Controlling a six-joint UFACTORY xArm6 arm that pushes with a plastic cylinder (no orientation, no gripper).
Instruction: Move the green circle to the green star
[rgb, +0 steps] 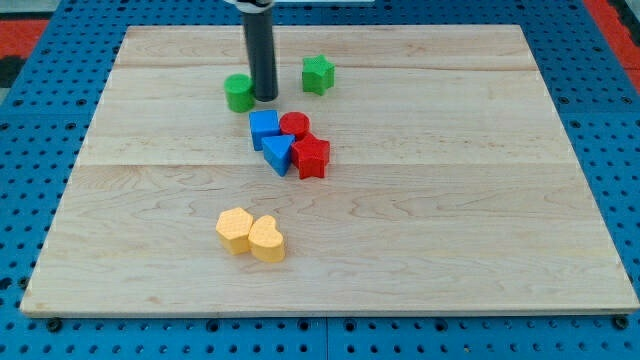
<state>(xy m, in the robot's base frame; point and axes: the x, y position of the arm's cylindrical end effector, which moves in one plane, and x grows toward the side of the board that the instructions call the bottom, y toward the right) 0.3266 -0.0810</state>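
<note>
The green circle (239, 92) lies near the view's top, left of centre on the wooden board (450, 200). The green star (318, 74) lies to its right, a little higher, with a gap between them. My tip (265, 98) stands in that gap, right beside the green circle's right side and seemingly touching it. The dark rod rises straight up out of the view's top.
Just below the tip lies a tight cluster: a blue cube (264, 127), a red circle (294, 125), a blue triangle (278, 154) and a red star (311, 156). Lower left of centre lie a yellow hexagon (234, 229) and a yellow heart (267, 239), touching.
</note>
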